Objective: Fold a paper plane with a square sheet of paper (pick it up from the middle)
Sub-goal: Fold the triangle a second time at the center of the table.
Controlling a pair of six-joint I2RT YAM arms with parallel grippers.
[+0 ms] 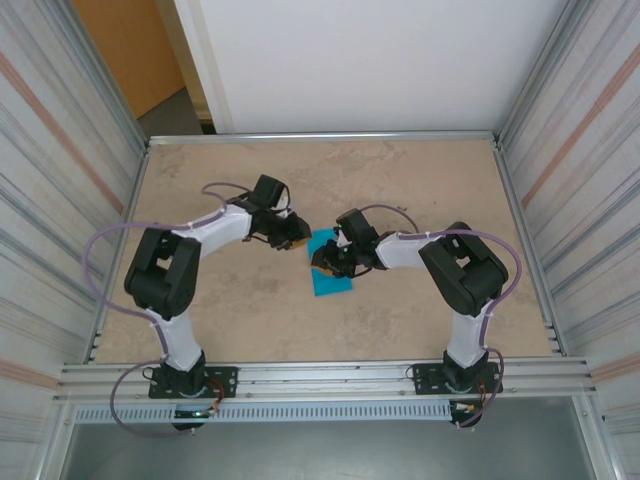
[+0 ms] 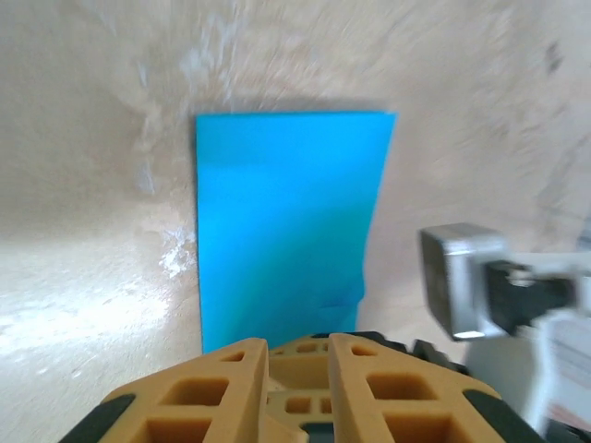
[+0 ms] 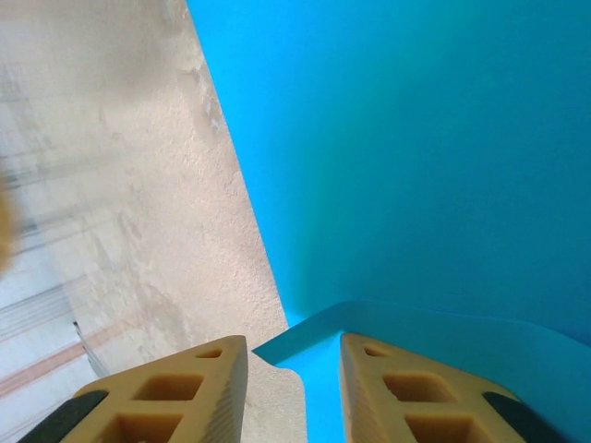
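The square sheet of paper (image 1: 333, 282) lies near the middle of the table (image 1: 420, 170), between the two grippers. In the left wrist view the paper (image 2: 286, 221) shows as an upright rectangle, longer than it is wide. Its far edge is straight and sharp, its left edge is straight too, and its right edge bends a little inward near the bottom. The near edge goes under the fingertips, so this edge is hidden.

The left gripper (image 1: 298, 240) stands at the far left corner of the paper. In its own view the left gripper (image 2: 300, 349) has its fingers (image 2: 231, 388) close together with a narrow gap. I cannot tell if they pinch the paper or not.

The right gripper (image 1: 322, 262) is over the middle of the sheet and covers a part of it. In the right wrist view the right gripper (image 3: 294, 343) has its jaws apart. One corner of the paper (image 3: 416, 138) rises a little from the table and points into the gap between them, and beside this corner the bare table shows. The long left edge of the paper runs straight, away from the fingers.

A grey and black part of the right arm (image 2: 471, 281) stands just beside the right edge of the paper.

There is wide bare table on the far side and on both sides of the sheet. The ribbed side walls (image 1: 60, 150) and the metal rail (image 1: 330, 372) at the near edge are well apart from the paper.
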